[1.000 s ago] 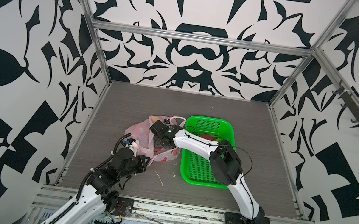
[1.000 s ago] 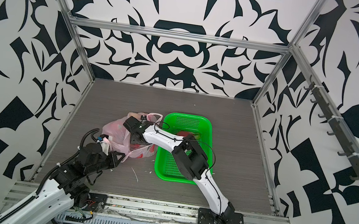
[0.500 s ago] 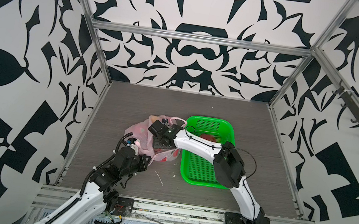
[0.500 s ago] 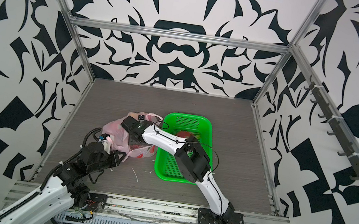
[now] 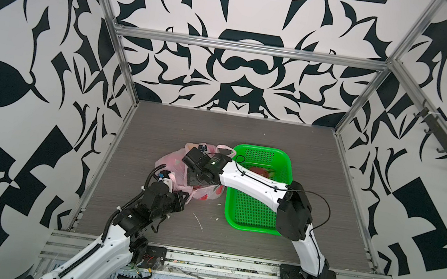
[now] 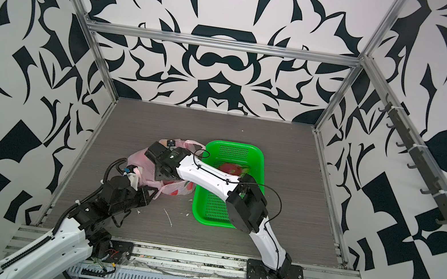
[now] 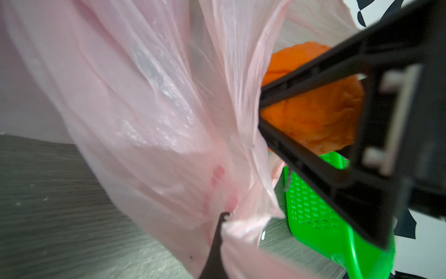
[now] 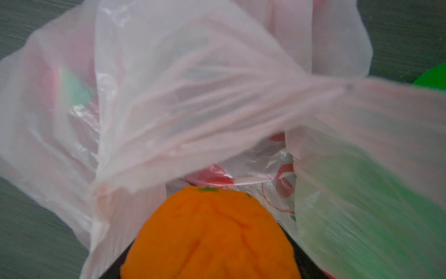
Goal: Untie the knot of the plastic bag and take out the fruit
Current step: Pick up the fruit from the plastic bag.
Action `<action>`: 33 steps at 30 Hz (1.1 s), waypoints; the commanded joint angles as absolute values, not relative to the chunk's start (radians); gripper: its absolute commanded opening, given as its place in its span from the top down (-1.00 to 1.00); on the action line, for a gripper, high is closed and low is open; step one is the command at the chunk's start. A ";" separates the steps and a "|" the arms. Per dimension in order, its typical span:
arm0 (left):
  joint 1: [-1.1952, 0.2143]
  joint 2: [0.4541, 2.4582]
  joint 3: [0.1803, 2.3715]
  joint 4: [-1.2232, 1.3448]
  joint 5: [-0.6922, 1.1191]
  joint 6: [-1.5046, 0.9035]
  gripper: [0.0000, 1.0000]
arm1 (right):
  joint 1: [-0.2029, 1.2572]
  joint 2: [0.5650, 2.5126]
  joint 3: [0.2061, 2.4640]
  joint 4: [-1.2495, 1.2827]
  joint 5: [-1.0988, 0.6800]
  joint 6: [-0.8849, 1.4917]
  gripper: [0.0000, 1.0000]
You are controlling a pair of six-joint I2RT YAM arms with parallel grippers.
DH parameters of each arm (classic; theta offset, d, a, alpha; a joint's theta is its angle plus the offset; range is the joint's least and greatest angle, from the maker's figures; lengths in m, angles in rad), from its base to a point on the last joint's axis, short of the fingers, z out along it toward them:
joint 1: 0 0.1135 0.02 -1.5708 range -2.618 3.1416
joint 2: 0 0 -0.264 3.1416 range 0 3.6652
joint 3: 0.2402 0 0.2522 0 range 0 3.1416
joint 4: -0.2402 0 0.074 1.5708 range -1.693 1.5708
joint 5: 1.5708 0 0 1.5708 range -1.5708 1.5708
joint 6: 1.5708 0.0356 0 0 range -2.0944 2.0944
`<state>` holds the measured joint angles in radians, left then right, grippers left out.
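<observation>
The pink plastic bag point(image 5: 170, 165) point(image 6: 139, 163) lies left of the green basket, its mouth open. The knot does not show in any view. My right gripper point(image 5: 195, 179) point(image 6: 161, 173) is over the bag's mouth and is shut on an orange fruit point(image 8: 210, 236) point(image 7: 313, 116); its black fingers point(image 7: 301, 81) clamp the fruit on both sides. My left gripper point(image 5: 182, 197) point(image 6: 152, 192) point(image 7: 224, 232) is shut on a bunched edge of the bag point(image 7: 144, 108) at its near side. A magenta dragon fruit point(image 5: 259, 171) point(image 6: 231, 168) lies in the basket.
The green perforated basket point(image 5: 259, 149) point(image 6: 233, 145) point(image 7: 313, 212) stands right of the bag, under my right forearm. Small white scraps point(image 5: 199, 222) lie on the grey table in front. Patterned walls and metal frame posts enclose the table.
My left arm has crept slightly forward toward the bag. The right gripper has risen, lifting the orange fruit out of the bag's mouth.
</observation>
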<state>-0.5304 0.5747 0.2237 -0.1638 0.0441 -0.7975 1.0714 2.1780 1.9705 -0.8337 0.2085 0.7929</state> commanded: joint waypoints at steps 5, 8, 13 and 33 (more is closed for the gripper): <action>-0.534 0.612 0.229 -0.098 0.040 -0.807 1.00 | 1.083 2.074 2.141 -0.980 0.297 0.719 -0.20; -0.534 0.622 0.232 -0.088 0.044 -0.804 1.00 | 1.084 2.078 2.199 -1.012 0.317 0.682 -0.19; -0.534 0.609 0.241 -0.090 0.044 -0.792 1.00 | 1.083 2.079 2.275 -1.011 0.336 0.582 -0.19; -0.534 0.606 0.262 -0.104 0.038 -0.761 1.00 | 0.861 2.018 2.372 -0.973 0.378 0.399 -0.15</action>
<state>-0.5304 0.6125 0.2279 -0.1093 0.0444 -0.7792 0.9024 2.1002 2.4260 -1.0115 0.3382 0.4225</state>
